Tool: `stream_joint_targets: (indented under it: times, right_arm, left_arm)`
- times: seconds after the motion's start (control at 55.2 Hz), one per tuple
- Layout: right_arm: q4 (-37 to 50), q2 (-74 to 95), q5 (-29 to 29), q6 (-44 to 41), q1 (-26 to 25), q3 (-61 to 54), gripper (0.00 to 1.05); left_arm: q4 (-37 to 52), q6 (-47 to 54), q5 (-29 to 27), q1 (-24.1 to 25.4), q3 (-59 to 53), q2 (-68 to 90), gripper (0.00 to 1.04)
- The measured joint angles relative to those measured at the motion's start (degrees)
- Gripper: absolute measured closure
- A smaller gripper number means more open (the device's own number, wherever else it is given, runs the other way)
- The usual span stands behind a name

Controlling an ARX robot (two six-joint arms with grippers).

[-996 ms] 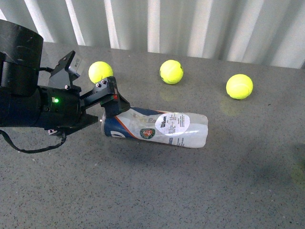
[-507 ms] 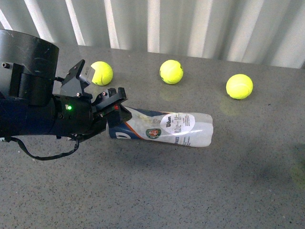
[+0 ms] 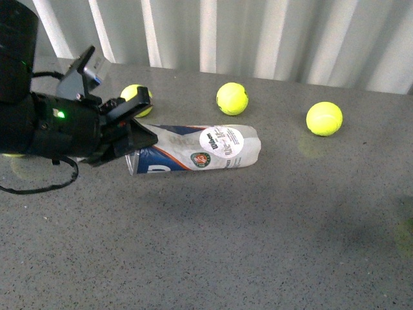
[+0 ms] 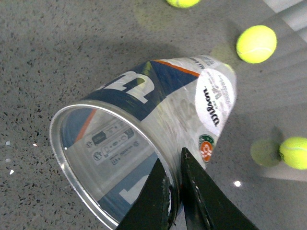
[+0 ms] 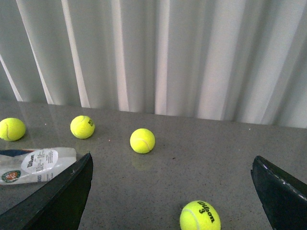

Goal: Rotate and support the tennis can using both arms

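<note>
The tennis can (image 3: 193,152) is a clear tube with a navy label, orange stripe and round white sticker. It lies roughly level, its closed end raised off the table. My left gripper (image 3: 134,139) is shut on its metal rim at the open end. In the left wrist view the two black fingers (image 4: 158,199) pinch the wall of the can (image 4: 158,105) at the rim, one finger inside and one outside. My right gripper (image 5: 172,191) is open and empty, well away from the can (image 5: 36,165); it does not show in the front view.
Three yellow tennis balls lie on the grey table behind the can: one (image 3: 133,97) behind my left gripper, one (image 3: 231,97) in the middle, one (image 3: 324,117) to the right. Another ball (image 5: 200,216) lies between my right fingers. A white curtain hangs at the back.
My left gripper has lifted and drawn left with the can's rim. The can's far end has risen off the table, and the can has tilted to roughly level.
</note>
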Motion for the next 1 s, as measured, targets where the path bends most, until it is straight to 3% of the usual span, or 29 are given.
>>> stream_joint_targets:
  times: [0.217, 0.38, 0.453, 0.598, 0.724, 0.851, 0.996]
  right_arm:
    - [0.02, 0.0, 0.0, 0.0, 0.0, 0.0, 0.07]
    - [0.0, 0.0, -0.02, 0.0, 0.0, 0.0, 0.07]
    - [0.0, 0.0, 0.0, 0.0, 0.0, 0.0, 0.07]
    - [0.0, 0.0, 0.0, 0.0, 0.0, 0.0, 0.07]
    - [0.02, 0.0, -0.02, 0.0, 0.0, 0.0, 0.07]
    - [0.02, 0.0, -0.02, 0.0, 0.0, 0.0, 0.07]
    - [0.02, 0.0, -0.02, 0.0, 0.0, 0.0, 0.07]
  left_arm:
    - [-15.8, 12.35, 6.12, 0.72, 4.02, -13.86, 1.01]
    - [-37.27, 34.75, 6.27, -1.68, 16.39, -24.15, 1.01]
    - [-46.03, 44.96, 3.82, -3.04, 21.57, -25.7, 1.01]
    - [-65.59, 75.32, -5.42, -5.99, 30.38, -25.03, 1.01]
    - [-77.5, 94.99, -12.48, -7.89, 35.56, -21.9, 1.01]
    - [-79.87, 106.22, -17.57, -9.7, 40.3, -17.9, 1.01]
    - [-82.47, 111.06, -19.85, -13.66, 45.11, -12.26, 1.01]
